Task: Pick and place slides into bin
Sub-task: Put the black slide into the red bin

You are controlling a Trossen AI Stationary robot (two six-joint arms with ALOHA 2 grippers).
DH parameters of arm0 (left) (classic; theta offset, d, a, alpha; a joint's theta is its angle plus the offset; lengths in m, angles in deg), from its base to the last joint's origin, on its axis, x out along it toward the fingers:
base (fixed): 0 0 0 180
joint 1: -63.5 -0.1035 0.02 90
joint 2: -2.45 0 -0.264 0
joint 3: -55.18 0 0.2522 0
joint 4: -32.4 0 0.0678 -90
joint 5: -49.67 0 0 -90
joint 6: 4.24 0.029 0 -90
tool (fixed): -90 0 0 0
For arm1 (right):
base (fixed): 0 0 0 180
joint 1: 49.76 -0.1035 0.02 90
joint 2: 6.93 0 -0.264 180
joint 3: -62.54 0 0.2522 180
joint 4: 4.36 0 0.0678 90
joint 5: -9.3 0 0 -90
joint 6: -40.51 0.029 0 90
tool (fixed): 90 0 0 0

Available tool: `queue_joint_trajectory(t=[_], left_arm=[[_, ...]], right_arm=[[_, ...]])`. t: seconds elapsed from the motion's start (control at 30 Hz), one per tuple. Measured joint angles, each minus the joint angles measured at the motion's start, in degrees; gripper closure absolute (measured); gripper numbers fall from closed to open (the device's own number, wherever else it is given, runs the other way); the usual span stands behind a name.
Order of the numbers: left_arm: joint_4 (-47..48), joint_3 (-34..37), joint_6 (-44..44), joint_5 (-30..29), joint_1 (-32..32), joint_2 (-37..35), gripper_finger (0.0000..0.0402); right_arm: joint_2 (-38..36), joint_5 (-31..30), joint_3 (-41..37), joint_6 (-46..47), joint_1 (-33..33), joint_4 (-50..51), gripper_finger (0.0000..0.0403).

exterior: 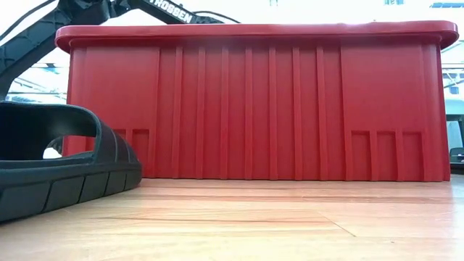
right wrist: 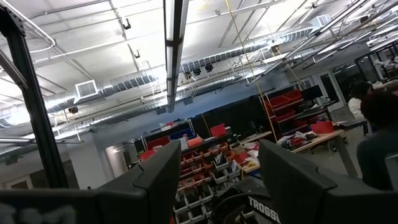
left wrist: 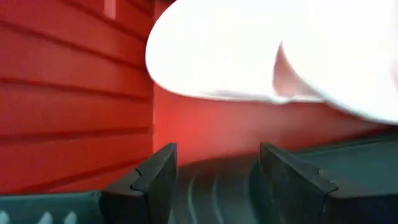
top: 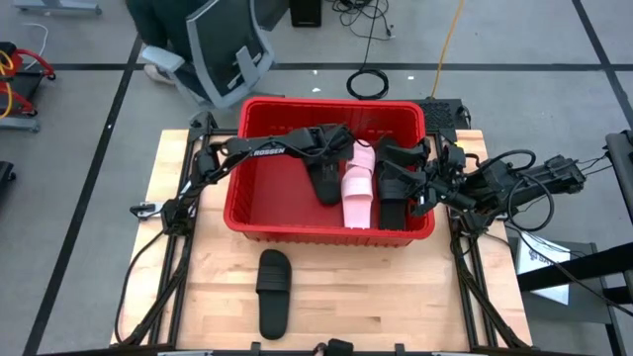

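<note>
The red bin (top: 259,223) holds a pink slide (top: 358,188) between black slides (top: 326,181). One black slide (top: 273,291) lies on the table (top: 396,297) just outside it. The left gripper (left wrist: 214,180) is inside the bin, fingers wide, empty. The right gripper (right wrist: 214,180), by the bin's right rim, is wide too.

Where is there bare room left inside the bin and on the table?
Inside the bin, the floor between its left wall and the black slide is bare. The right half is crowded with slides and both grippers. On the table, the wood right of the lone black slide is bare.
</note>
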State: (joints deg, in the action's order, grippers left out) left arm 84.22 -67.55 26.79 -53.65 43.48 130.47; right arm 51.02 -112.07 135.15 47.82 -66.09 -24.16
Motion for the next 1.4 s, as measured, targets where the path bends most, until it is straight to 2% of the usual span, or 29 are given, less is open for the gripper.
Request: queue_joint_trajectory(t=[0.2,0.43,0.6,0.8,0.97,1.1,1.4], left_arm=[[-2.0,0.0,-0.1,0.2,1.7,0.0,0.0181],[4.4,0.0,-6.9,-0.1,2.1,0.0,0.0181],[4.9,0.5,-8.5,-1.0,1.8,0.8,0.0181],[6.7,0.5,-8.6,-5.3,0.9,3.1,0.0181],[5.5,0.7,-3.6,-12.8,1.0,3.6,0.0184],[4.4,0.7,-0.9,-15.2,0.9,3.6,0.0206],[4.5,0.7,-2.8,-12.7,1.3,3.6,0.0296]], right_arm=[[0.0,0.0,0.0,0.0,0.0,0.0,0.0197],[0.0,-0.1,0.0,0.1,0.0,0.1,0.0197],[0.2,-0.1,0.0,0.2,0.0,0.2,0.0197],[0.2,0.0,0.0,1.0,0.0,0.3,0.0197],[0.2,0.0,0.0,1.3,-0.2,0.4,0.0197],[0.2,0.0,0.0,1.2,-0.2,0.4,0.0197],[0.2,-0.1,0.0,1.0,-0.2,0.5,0.0197]])
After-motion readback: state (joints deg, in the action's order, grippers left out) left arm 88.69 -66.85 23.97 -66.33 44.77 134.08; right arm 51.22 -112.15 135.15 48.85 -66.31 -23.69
